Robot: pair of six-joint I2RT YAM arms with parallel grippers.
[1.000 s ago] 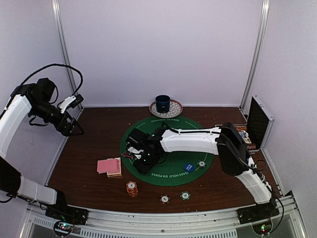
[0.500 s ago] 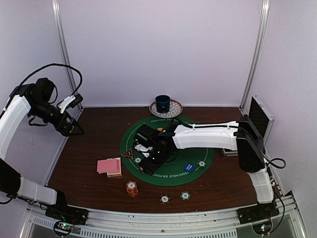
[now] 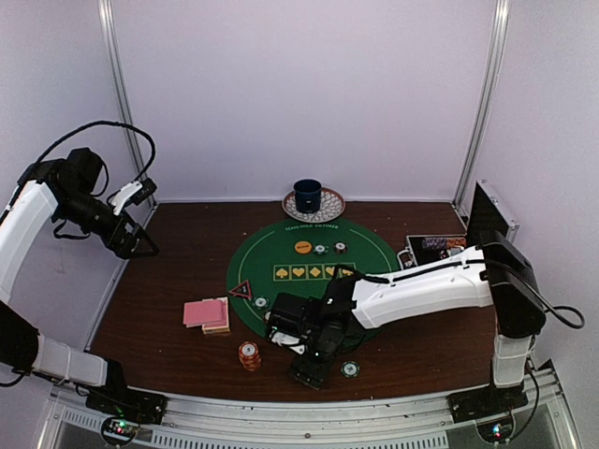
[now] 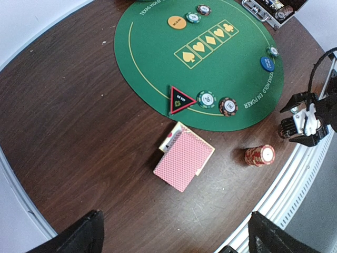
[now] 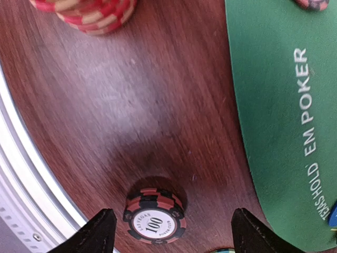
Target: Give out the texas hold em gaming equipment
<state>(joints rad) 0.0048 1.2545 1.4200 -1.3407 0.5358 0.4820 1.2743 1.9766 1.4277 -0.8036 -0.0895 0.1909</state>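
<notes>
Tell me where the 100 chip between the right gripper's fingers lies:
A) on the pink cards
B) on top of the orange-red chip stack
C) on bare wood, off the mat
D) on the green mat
C: in the right wrist view the 100 chip lies flat on the bare wooden table between the open fingers of the right gripper, clear of the green mat and the chip stack.

Bright, even overhead light.
Your red-and-black striped poker chip (image 5: 154, 216) casts a soft shadow (left wrist view bends at edges).
</notes>
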